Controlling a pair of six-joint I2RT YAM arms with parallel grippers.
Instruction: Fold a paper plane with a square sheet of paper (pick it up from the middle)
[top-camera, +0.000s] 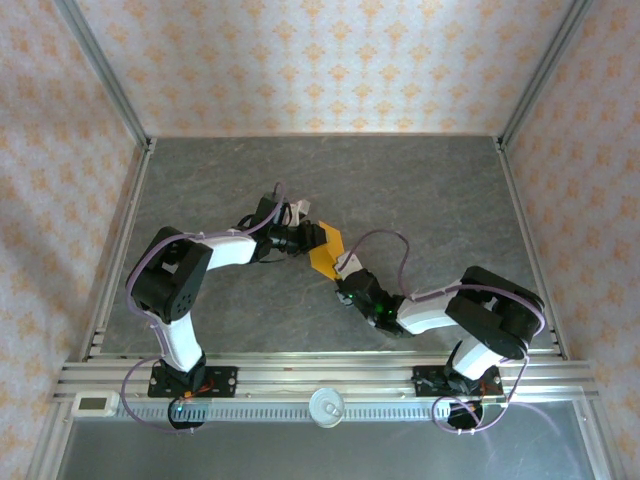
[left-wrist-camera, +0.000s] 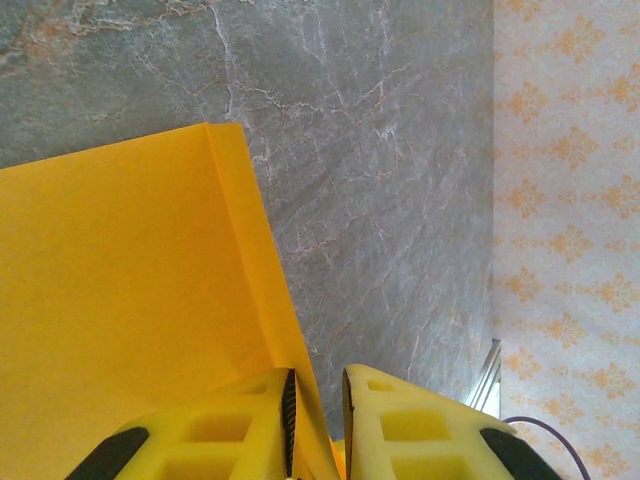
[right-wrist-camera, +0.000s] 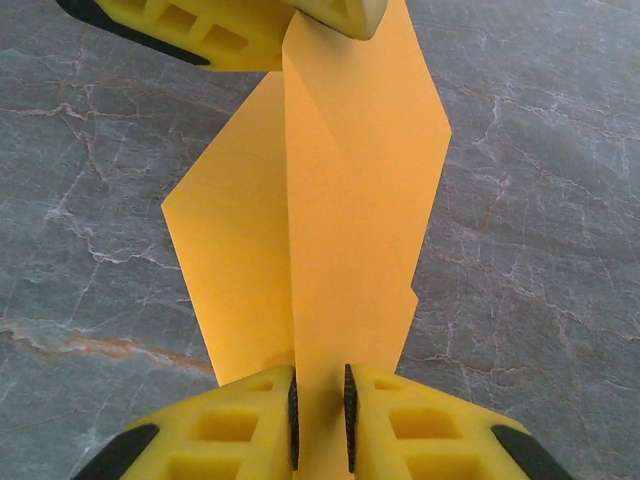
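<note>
Orange and thin, the sheet of paper (right-wrist-camera: 350, 200) is between both tools over the grey marbled table (right-wrist-camera: 540, 200). Nearest in the right wrist view, the right gripper (right-wrist-camera: 320, 410) is part open around the sheet's near end, its yellow fingers (right-wrist-camera: 230, 420) either side of a lengthwise crease. Beyond them the sheet runs away as a long band, one layer lapped over another, with a flap jutting out to the left. At the far end the left gripper (right-wrist-camera: 305, 25) is part open around the opposite end.

I judge the paper almost weightless and limp, with stiffness only along the crease. It would crumple under a twist and could tear or slip free if the arms grip it and pull apart. The safest hold looks to be where they are: on the crease line, where the layers double.
</note>
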